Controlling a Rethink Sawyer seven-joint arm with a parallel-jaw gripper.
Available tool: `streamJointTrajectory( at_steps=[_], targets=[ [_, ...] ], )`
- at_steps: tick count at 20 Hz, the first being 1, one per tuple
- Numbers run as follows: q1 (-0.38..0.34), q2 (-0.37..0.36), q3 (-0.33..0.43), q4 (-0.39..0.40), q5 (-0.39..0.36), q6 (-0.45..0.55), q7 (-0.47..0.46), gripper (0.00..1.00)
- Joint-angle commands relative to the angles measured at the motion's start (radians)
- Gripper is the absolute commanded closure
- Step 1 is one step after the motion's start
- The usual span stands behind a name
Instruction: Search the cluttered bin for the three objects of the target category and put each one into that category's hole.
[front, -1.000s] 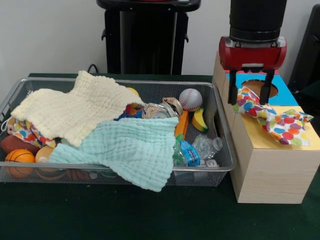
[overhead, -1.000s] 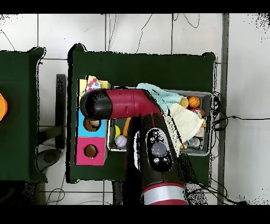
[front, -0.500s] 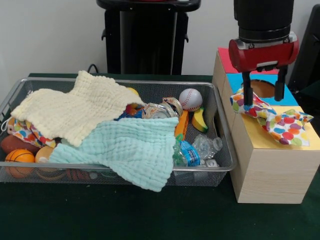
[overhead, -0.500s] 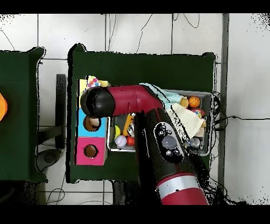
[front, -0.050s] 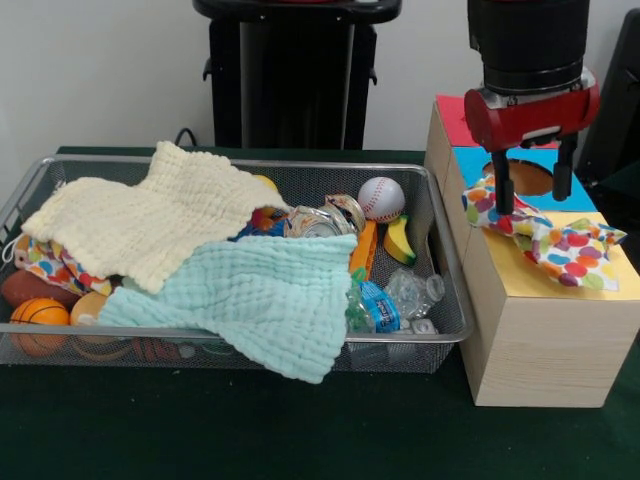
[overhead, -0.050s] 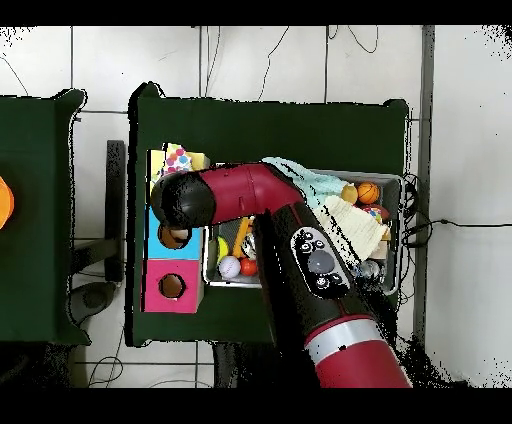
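The arm (overhead, -0.050s: 300, 250) comes down from the top of the front view, straight over the wooden box (front, -0.050s: 540, 330) next to the bin (front, -0.050s: 440, 260). From overhead it reaches up from the bottom, bends left across the bin, and its dark wrist end sits over the box's blue section (overhead, -0.050s: 160, 240).

The gripper (front, -0.050s: 535, 185) points straight down with its fingers (front, -0.050s: 503, 185) spread apart and nothing held between them. The tips hang on either side of the hole (front, -0.050s: 528, 178) in the blue part.

The dotted cloth (front, -0.050s: 545, 235) lies draped on top of the box, running from the blue section's front edge out across the yellow section (front, -0.050s: 600, 285). One finger looks like it's right at the cloth's upper end; can't tell if it's actually touching. The cloth is under and in front of the gripper, not in the hole.

In the bin, a cream cloth (front, -0.050s: 150, 215) and a mint cloth (front, -0.050s: 260, 295) cover most of the pile, with the mint one hanging over the front rim. Along the right side there's a baseball (front, -0.050s: 381, 198), a banana (front, -0.050s: 400, 240), a can (front, -0.050s: 330, 218) and a crushed plastic bottle (front, -0.050s: 390, 300). A small basketball (front, -0.050s: 38, 318) is in the front left corner, and another bit of dotted fabric (front, -0.050s: 50, 262) peeks out under the cream cloth.
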Motion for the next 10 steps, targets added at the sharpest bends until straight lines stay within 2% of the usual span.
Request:
streamJointTrajectory(
  at_steps=[1, 10],
  targets=[
    [-0.033, 0.076, 0.100, 0.083, -0.130, 0.047, -0.266, 0.00],
    [-0.048, 0.116, 0.134, 0.069, -0.191, 0.041, -0.237, 0.00]
  ],
)
